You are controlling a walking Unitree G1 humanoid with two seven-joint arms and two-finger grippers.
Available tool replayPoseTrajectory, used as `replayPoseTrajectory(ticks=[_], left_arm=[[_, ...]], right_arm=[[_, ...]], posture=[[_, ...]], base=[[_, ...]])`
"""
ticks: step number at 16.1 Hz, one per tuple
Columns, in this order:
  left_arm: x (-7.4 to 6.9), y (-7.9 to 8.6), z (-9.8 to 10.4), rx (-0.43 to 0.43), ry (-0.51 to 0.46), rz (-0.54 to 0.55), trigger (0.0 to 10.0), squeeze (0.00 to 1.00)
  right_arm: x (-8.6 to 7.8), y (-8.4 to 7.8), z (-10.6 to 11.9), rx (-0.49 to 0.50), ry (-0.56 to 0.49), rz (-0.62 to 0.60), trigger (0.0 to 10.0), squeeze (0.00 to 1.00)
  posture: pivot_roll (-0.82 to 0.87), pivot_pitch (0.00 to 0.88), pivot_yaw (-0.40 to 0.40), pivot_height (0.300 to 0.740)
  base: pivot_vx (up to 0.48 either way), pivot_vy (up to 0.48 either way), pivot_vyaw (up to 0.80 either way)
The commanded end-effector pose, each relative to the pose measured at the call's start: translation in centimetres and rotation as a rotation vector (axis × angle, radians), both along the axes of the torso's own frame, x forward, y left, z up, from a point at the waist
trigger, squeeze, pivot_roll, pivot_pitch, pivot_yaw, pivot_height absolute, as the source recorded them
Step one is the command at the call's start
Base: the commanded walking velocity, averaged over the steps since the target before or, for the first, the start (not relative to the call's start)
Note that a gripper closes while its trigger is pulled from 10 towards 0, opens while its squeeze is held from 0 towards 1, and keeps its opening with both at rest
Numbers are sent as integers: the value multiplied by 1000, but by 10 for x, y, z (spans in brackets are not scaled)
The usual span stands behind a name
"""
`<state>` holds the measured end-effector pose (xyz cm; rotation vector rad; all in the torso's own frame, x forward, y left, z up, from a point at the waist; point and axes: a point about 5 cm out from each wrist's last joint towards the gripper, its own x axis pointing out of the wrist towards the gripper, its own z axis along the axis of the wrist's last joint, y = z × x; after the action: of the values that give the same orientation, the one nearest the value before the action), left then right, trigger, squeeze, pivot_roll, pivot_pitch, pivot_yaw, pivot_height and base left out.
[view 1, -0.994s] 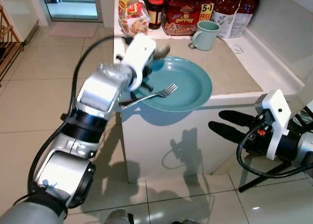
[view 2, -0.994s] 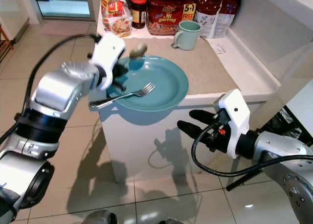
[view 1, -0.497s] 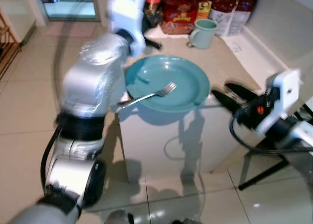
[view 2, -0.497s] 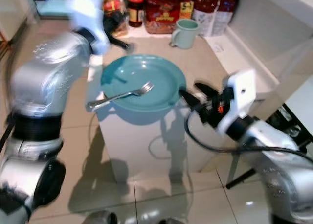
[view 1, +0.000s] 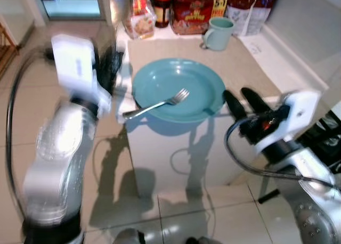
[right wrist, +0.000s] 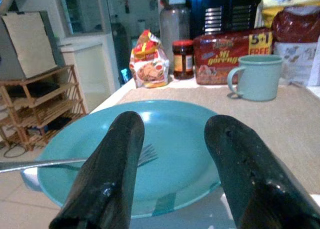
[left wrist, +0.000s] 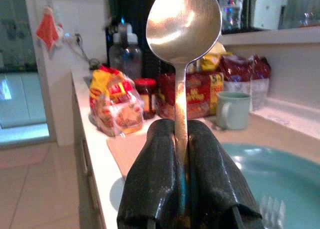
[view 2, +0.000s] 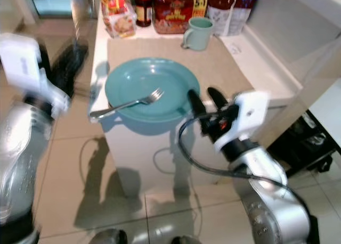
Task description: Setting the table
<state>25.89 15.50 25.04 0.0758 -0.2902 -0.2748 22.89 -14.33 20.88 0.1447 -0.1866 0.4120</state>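
Note:
A teal plate [view 1: 178, 87] sits on a beige placemat [view 1: 242, 60] at the counter's front edge. A silver fork [view 1: 157, 103] lies on it, its handle sticking out past the plate's left rim. My left gripper [left wrist: 180, 126] is shut on a silver spoon [left wrist: 183, 24], bowl pointing up. In the left eye view that gripper [view 1: 109, 68] is blurred and stands left of the counter, beside the plate. My right gripper [view 1: 237, 95] is open, its fingers [right wrist: 120, 154] at the plate's right rim with nothing between them.
A pale green mug [view 1: 218, 32] stands behind the plate. Snack packets [view 1: 194, 12], a jar [view 1: 161, 7] and a bread bag [view 1: 139, 17] line the counter's back. The counter drops off at the front and left to tiled floor [view 1: 21, 111].
My left arm has swung with the spoon from above the plate's left rim out to the left of the counter. My right gripper has risen a little and moved to the plate's right rim.

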Motion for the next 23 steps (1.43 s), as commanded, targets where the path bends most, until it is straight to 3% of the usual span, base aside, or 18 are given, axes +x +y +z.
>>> replayPoseTrajectory(ticks=[1,5,7,10,14,17,22,23], left_arm=[[-11,-9,15,12,-86,-39,10000,0],[-7,-12,-19,56,13,32,10000,0],[-5,-20,-22,39,27,22,10000,0],[10,-29,-36,113,65,44,10000,0],[16,-43,-33,144,37,5,10000,0],[17,-51,-31,170,15,-24,10000,0],[21,-56,-32,184,16,-22,10000,0],[21,-56,-36,222,17,-20,10000,0]], right_arm=[[-2,-3,8,-14,-67,-13,10000,0],[2,0,-3,-48,-64,-5,10000,0],[0,-2,-7,-60,-62,-37,10000,0],[0,-11,-11,-60,-44,-119,10000,0],[4,-16,-16,-68,-30,-174,10000,0],[4,-22,-26,-56,25,-211,10000,0],[8,-25,-24,-66,20,-215,10000,0],[9,-25,-27,-52,44,-208,10000,0]], posture=[[71,65,-87,740],[70,73,-87,740],[58,68,-67,740],[40,74,-54,740],[40,80,-46,740],[33,76,-42,740],[32,74,-50,740],[37,70,-52,740]], base=[[0,-480,0],[0,-480,0],[0,-480,0],[0,-480,533],[0,-480,800],[0,-480,0],[0,-480,0],[0,-480,0]])
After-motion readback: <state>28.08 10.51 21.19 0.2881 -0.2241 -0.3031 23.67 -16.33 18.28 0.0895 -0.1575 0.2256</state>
